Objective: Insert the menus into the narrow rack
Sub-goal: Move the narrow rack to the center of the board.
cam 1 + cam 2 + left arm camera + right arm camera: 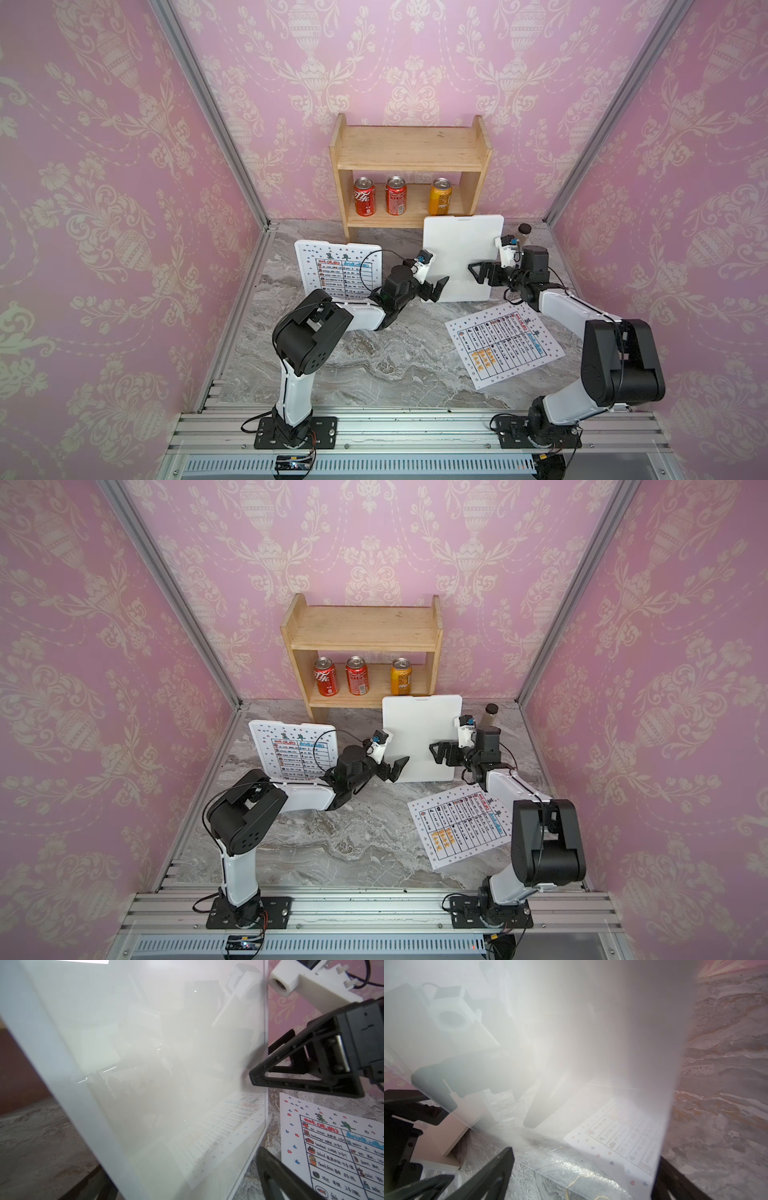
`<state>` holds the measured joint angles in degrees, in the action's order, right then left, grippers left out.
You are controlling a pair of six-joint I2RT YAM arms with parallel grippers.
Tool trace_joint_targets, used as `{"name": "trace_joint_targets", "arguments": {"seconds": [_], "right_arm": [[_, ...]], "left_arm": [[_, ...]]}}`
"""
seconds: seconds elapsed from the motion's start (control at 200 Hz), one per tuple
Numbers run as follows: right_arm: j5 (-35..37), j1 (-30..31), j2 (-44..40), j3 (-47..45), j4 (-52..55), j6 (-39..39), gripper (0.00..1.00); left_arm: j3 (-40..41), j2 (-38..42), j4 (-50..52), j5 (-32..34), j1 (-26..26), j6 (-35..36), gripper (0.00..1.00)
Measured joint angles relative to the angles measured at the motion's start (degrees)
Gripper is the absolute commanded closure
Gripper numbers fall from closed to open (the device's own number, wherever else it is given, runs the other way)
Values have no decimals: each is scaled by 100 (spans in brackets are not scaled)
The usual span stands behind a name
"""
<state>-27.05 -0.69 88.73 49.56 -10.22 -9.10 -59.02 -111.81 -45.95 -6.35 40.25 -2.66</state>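
Your left claw is spread wide and straddles the left edge of the blank white rack, which stands upright in the middle of the table. In the left wrist view the rack's panel runs between the claw's fingers. Your right claw is spread just as wide at the rack's right edge, with one finger in front of the panel and one behind it. You cannot tell whether either claw touches the panel.

One menu lies flat and face up on the table, near the rack's right corner and beside your right arm. The other menu stands in a second rack at the left, behind your left arm. A wooden shelf at the back holds three cans.
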Motion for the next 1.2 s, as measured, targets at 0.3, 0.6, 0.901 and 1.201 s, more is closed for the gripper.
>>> {"name": "trace_joint_targets", "arguments": {"seconds": [0.3, 0.6, 0.901, 1.201], "right_arm": [[354, 190, -118, -4, 175, 146, 2], [608, 356, -723, -455, 372, 138, 2], [1207, 472, -1480, -931, 713, -37, 2], [1672, 863, -2441, -1386, 1296, -297, 2]], "left_arm": [[-116, -72, 72, -133, -94, -2, 1], [94, 109, 136, -188, -28, -39, 1], [540, 737, 588, 179, 520, -76, 2], [1084, 1311, 857, 866, 1051, -146, 2]]}}
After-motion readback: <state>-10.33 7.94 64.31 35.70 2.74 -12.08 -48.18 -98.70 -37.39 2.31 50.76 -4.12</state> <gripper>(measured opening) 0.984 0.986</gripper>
